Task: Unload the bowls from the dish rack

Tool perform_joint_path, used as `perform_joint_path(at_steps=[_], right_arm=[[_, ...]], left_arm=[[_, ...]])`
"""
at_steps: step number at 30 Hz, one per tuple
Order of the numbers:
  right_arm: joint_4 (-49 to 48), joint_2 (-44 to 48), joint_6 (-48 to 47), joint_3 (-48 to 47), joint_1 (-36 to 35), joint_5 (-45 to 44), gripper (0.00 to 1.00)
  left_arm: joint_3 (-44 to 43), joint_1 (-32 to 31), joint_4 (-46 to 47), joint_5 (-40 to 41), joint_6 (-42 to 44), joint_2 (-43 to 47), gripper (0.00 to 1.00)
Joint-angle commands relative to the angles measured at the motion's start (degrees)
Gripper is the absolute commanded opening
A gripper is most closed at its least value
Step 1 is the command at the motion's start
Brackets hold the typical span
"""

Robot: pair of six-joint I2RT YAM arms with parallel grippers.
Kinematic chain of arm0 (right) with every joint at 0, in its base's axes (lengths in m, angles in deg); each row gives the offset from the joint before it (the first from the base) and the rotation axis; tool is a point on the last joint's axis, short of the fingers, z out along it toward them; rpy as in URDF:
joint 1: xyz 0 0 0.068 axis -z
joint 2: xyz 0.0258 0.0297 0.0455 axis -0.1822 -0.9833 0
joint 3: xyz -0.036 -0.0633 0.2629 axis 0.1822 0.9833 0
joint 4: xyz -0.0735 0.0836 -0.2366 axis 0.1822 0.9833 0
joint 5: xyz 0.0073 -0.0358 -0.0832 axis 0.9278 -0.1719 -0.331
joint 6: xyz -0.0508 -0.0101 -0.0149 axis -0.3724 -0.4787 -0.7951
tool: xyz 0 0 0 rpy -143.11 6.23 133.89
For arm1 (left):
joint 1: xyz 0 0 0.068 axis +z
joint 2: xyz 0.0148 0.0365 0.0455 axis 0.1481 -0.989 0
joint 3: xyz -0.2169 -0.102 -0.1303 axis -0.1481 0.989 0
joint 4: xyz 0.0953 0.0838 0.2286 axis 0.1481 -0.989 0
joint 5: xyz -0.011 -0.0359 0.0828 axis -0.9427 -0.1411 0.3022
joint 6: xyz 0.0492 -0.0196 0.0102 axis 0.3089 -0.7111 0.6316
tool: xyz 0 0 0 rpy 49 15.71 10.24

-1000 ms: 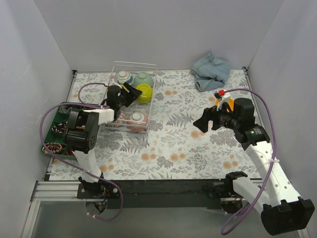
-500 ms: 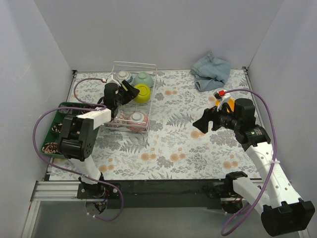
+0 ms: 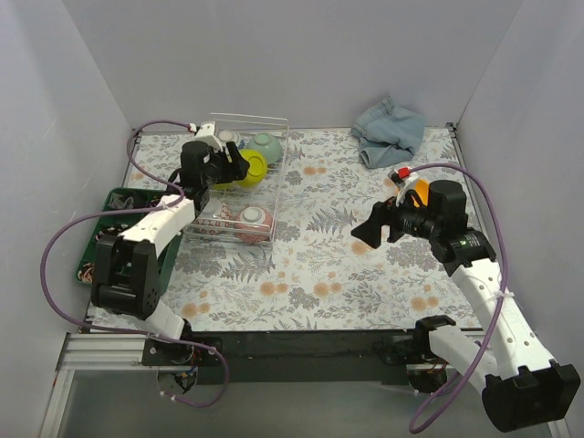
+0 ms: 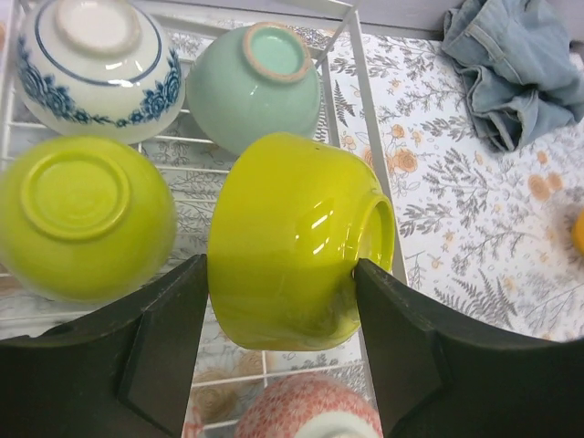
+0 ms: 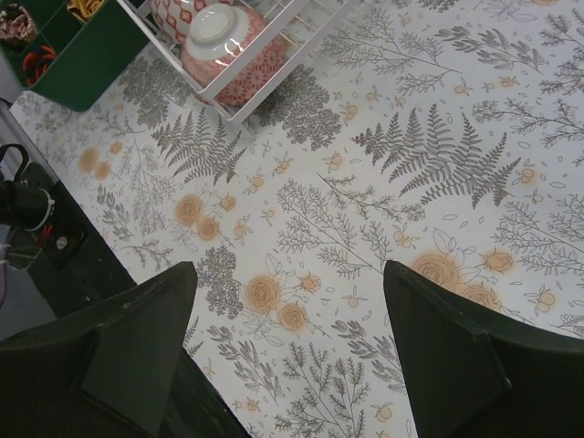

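Observation:
The wire dish rack (image 3: 248,117) stands at the back left. My left gripper (image 3: 228,167) is over it, shut on a lime green bowl (image 3: 255,167) that lies tilted on its side. In the left wrist view the fingers (image 4: 164,338) press both sides of that bowl (image 4: 292,242). Beside it, upside down in the rack (image 4: 351,55), are a second lime green bowl (image 4: 82,214), a blue-and-white bowl (image 4: 100,64), a pale green bowl (image 4: 260,87) and a pinkish bowl (image 4: 301,411). My right gripper (image 3: 374,226) is open and empty above the mat. An orange bowl (image 3: 419,192) shows behind the right arm.
A blue cloth (image 3: 388,130) lies at the back right. A dark green compartment tray (image 3: 114,196) sits left of the rack. In the right wrist view the rack's near corner (image 5: 265,82) holds the pinkish bowl (image 5: 233,46).
My left gripper has risen and turned over the rack with the lime green bowl in it. My right gripper has barely shifted.

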Motion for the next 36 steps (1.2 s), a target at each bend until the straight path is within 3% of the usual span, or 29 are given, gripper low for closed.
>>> perform_joint_path(at_steps=[1, 12, 17, 25, 36], right_arm=[[-2.0, -1.68, -0.91, -2.81, -0.83, 3.61, 0.91], [-1.73, -9.76, -3.28, -10.45, -5.05, 7.31, 0.91], [-1.73, -14.94, -4.25, -15.12, -7.86, 9.76, 0.92], [2.48, -26.81, -11.01, -30.13, -11.73, 16.62, 0.92], [8.55, -38.15, -18.13, -38.49, -16.74, 24.71, 0.92]], left_arm=[[-3.3, -0.8, -5.34, -2.93, 15.58, 8.14, 0.13], [-1.02, -14.76, -15.36, 0.14, 40.2, 21.58, 0.1], [1.0, -19.6, -18.27, -0.29, 45.31, 28.08, 0.11], [4.78, -25.58, -26.88, -0.3, 54.72, 34.85, 0.11], [8.83, -34.02, -30.49, 3.39, 62.01, 41.19, 0.06]])
